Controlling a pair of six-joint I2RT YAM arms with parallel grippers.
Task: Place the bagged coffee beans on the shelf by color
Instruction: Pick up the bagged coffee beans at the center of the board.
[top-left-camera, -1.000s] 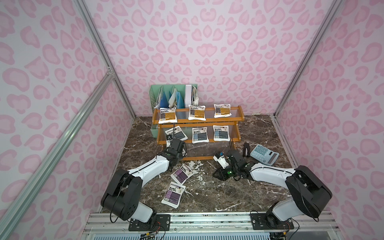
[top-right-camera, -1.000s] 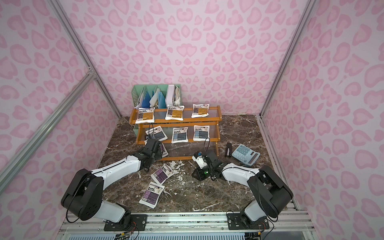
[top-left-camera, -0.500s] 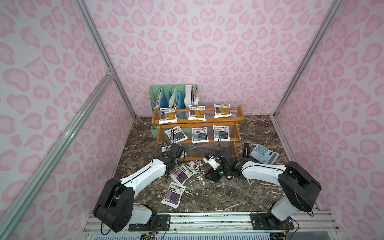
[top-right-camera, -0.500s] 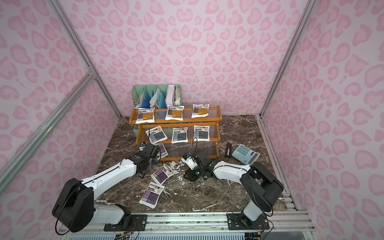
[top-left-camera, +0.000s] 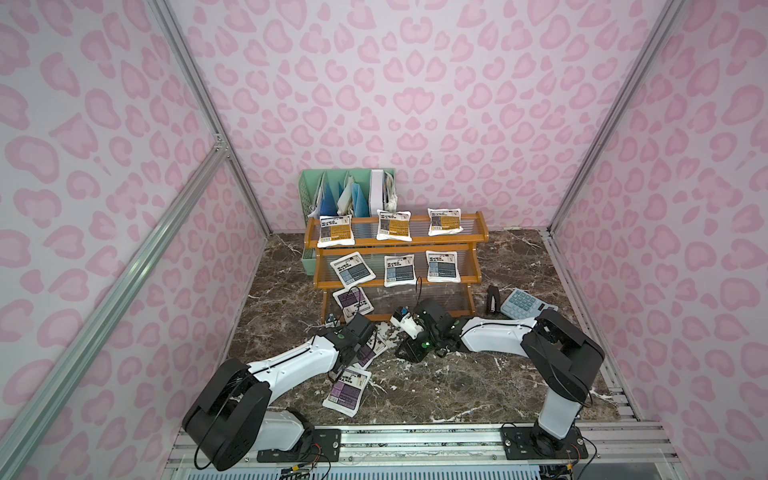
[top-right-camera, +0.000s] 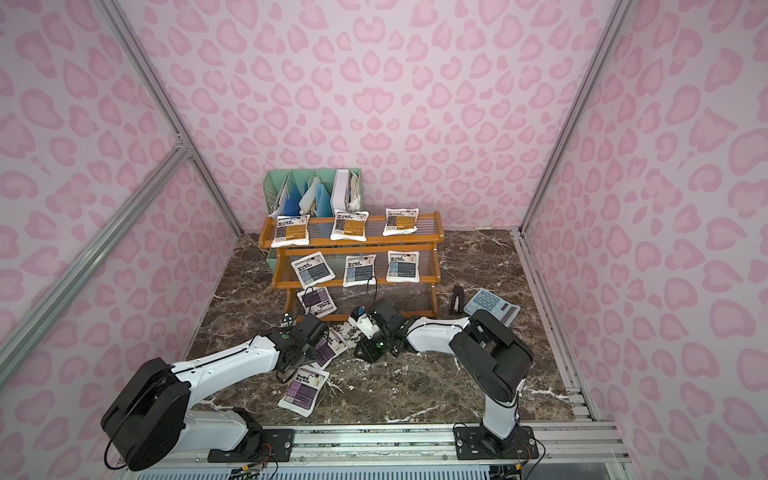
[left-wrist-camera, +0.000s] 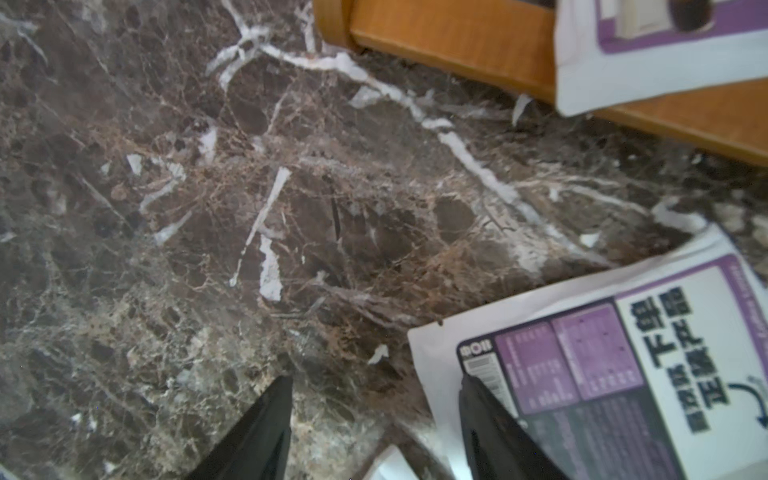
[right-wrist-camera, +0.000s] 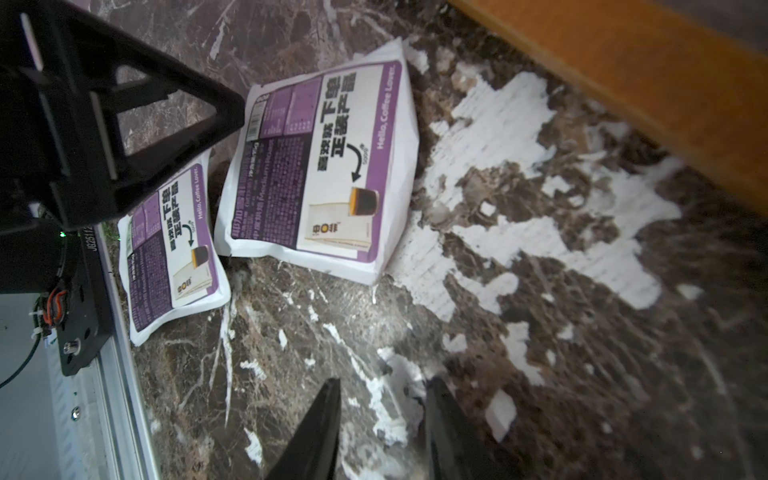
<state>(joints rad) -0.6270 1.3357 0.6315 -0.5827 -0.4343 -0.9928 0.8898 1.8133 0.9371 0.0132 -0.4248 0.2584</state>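
Note:
The shelf (top-left-camera: 415, 242) holds three orange bagged coffee beans on its top tier, three blue-grey ones on the middle tier, and one purple pouch (top-left-camera: 353, 300) at the left of the bottom tier. Two purple pouches lie on the marble: one (right-wrist-camera: 324, 166) just in front of the shelf, the other (top-left-camera: 347, 388) closer to the front edge. My left gripper (left-wrist-camera: 376, 380) is open above the first one's corner, with one finger (left-wrist-camera: 490, 424) over the pouch. To the right of that pouch my right gripper (right-wrist-camera: 383, 381) hangs open over bare marble, holding nothing.
A mint-green file holder (top-left-camera: 307, 183) stands behind the shelf. A grey calculator (top-left-camera: 523, 305) and a small black object (top-left-camera: 492, 299) lie right of the shelf. White flaked patches mark the marble in front of the bottom tier.
My left gripper has drawn back from the bottom tier toward the front and now hangs over the purple pouch on the table. The right gripper has slid left toward that pouch.

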